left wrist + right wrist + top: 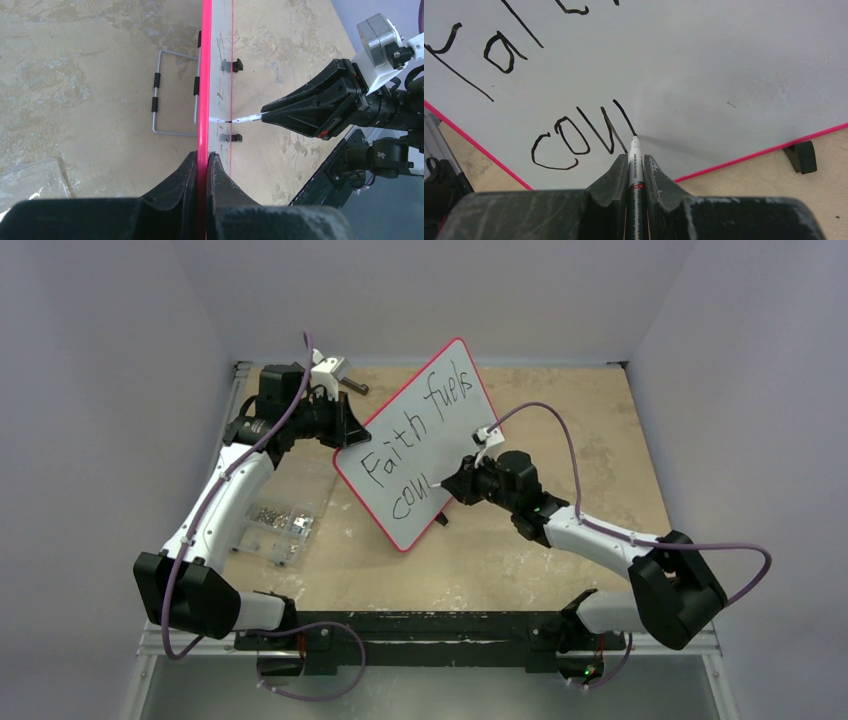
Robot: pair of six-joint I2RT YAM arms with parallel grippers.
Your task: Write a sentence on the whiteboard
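1. Right pincer (pixel 635 159), low centre of the right wrist view: clamped tight on the marker (pixel 634 172). The tip touches the whiteboard (pixel 455 445) at the end of a stroke.
2. Left pincer (pixel 202 159), bottom centre of the left wrist view: closed on the board's red rim, with the board seen edge-on.
3. The board sits centre of the top view, tilted and held up off the counter (pixel 570 410). Can't tell if its lower corner touches.
4. The sentence (pixel 398 453): "Faith fuels" on the upper line, "cou" below. Looks unfinished.
5. Handling, my read:
   - The board is stiff, light and glossy. The face is slippery, so the rim is the only sane hold.
   - With a one-edge clamp, pen pressure could swing or flex it, so keep strokes light.
   - The marker is thin and smooth and might slide back in the jaws if pushed hard.
6. Black foot (pixel 801 156) at the rim and a grey wire frame (pixel 162 90) on the side away from the marker: not hold points.
7. Counter: mottled tan, scuffed, flat. Clear plastic box (pixel 275 525) of small parts at lower left of the top view, apart from the board.
8. Room: plain pale walls (pixel 110 360) on three sides.
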